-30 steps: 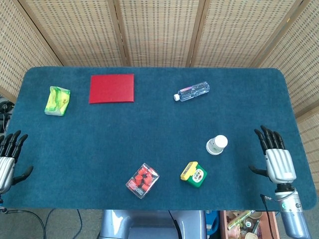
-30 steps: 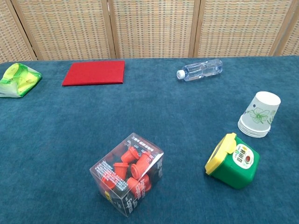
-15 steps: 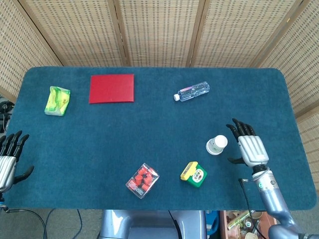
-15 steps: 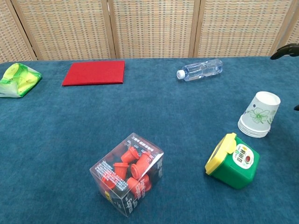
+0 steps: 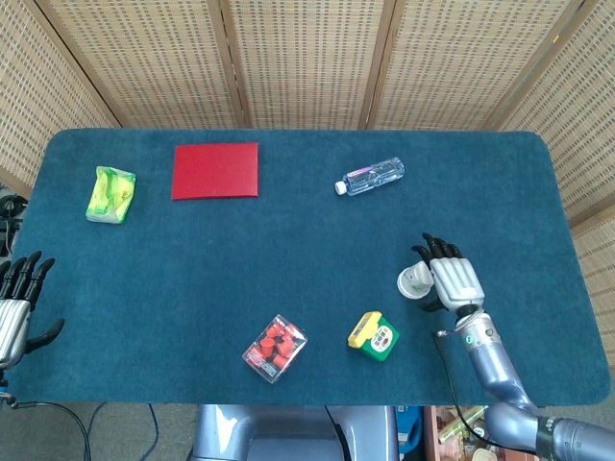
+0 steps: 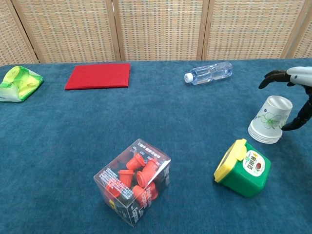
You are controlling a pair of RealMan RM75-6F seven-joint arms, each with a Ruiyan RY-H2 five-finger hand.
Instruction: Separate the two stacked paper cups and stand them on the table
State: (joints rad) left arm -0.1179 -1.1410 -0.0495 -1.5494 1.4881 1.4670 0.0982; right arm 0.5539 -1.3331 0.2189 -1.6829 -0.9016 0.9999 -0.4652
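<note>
Blue-carpeted table [image 5: 288,250] before wicker screens [image 5: 307,58]; both hands' fingers [image 5: 434,252] spread, empty.

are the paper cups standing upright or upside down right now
Upside down, still nested: the paper cups rest on the table on their stacked rims, closed base up, leaning slightly.

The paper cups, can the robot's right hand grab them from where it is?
Probably yes. The right hand hovers open right beside the paper cups, with nothing between them; the green box sits nearer the front, out of the way.
</note>
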